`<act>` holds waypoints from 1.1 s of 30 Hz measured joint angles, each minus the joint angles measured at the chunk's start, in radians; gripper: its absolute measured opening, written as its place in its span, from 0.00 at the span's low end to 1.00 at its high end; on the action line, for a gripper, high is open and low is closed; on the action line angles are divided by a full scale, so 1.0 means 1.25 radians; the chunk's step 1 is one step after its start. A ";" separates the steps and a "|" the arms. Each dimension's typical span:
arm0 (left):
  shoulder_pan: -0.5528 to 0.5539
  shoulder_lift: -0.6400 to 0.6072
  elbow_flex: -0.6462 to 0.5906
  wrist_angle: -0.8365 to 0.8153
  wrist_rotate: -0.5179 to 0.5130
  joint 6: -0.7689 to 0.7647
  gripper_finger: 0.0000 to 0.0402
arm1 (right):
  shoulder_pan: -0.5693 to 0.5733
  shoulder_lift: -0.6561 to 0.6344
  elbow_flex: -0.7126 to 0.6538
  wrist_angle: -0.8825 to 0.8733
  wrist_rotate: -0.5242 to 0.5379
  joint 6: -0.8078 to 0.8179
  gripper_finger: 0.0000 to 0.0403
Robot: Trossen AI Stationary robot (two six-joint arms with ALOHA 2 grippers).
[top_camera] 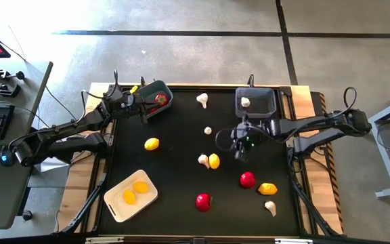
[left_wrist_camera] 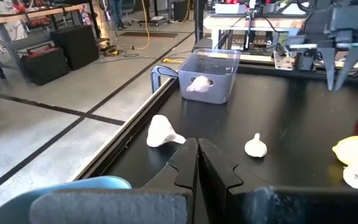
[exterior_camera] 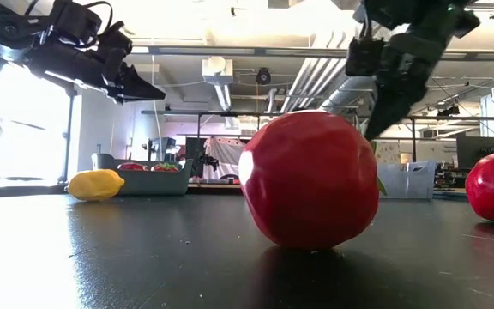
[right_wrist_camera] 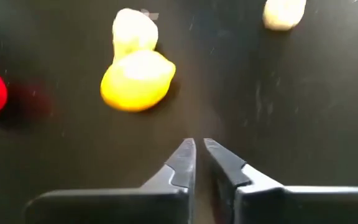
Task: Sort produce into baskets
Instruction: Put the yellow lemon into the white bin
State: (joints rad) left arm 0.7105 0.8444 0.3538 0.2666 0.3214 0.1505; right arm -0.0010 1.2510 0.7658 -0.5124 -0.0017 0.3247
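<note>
From my feed, the cream tray (top_camera: pixel 116 207) sits at the near left of the black mat with 2 lemons (top_camera: pixel 135 192) already in it. My left gripper (top_camera: pixel 143 108) is up at the far left, right by the blue-grey bin (top_camera: pixel 166 93) holding 2 red tomatoes (top_camera: pixel 160 99), fingers pinched together on nothing. 1 loose lemon (top_camera: pixel 152 144) lies just inboard of that. Mid-mat there's a garlic bulb (top_camera: pixel 202 100) at the far edge, a smaller one (top_camera: pixel 208 131) below it, then a garlic and lemon pair (top_camera: pixel 209 160) touching each other. My right gripper (top_camera: pixel 239 153) hangs just beside that pair, fingers nearly shut, nothing held. The dark grey bin (top_camera: pixel 270 100) far right has 1 garlic (top_camera: pixel 245 102) inside. Near right: 2 tomatoes (top_camera: pixel 247 179), a lemon (top_camera: pixel 267 188), and 1 more garlic (top_camera: pixel 270 208).
</note>
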 joint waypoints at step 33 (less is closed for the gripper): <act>0.000 0.000 0.000 0.020 0.001 -0.045 0.00 | 0.524 0.094 0.089 -0.385 -0.106 0.509 0.57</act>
State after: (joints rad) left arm 0.7105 0.8444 0.3538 0.2910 0.3222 0.0946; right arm 0.6533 1.3686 0.8768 -0.9939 -0.1346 0.9605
